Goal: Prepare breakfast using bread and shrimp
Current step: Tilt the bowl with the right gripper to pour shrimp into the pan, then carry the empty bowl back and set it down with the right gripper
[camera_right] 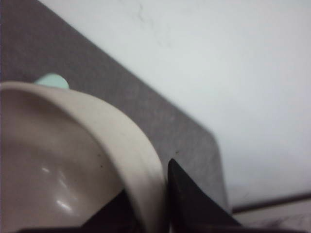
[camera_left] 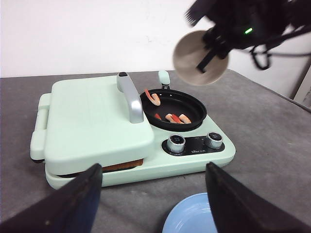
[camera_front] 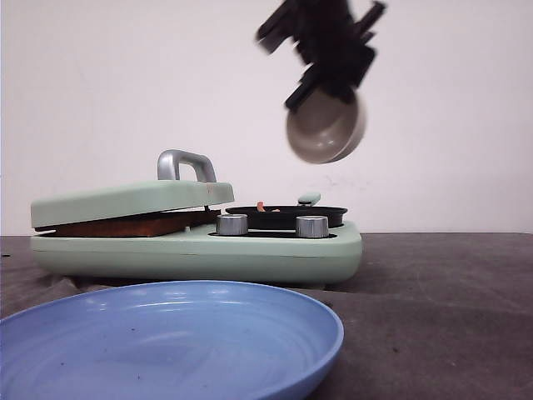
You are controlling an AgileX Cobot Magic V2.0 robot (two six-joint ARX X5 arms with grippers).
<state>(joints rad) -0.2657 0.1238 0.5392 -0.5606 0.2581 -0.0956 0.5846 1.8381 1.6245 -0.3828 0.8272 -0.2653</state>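
Observation:
The bread (camera_front: 133,225) shows as a brown edge under the closed lid of the mint-green breakfast maker (camera_front: 200,254); it also shows in the left wrist view (camera_left: 124,166). Several orange-pink shrimp (camera_left: 170,117) lie in the black pan (camera_left: 174,108); one shrimp (camera_front: 261,205) peeks over the pan rim in the front view. My right gripper (camera_front: 315,83) is shut on the rim of a beige bowl (camera_front: 326,127), held tipped on its side above the pan. The bowl (camera_right: 73,165) looks empty inside, with my right gripper (camera_right: 148,184) clamped on its rim. My left gripper (camera_left: 153,170) is open and empty in front of the maker.
A blue plate (camera_front: 166,333) lies on the grey table in front of the maker, just under my left gripper (camera_left: 194,216). Two silver knobs (camera_front: 231,224) sit on the maker's front. The lid has a silver handle (camera_front: 185,164). A white wall stands behind.

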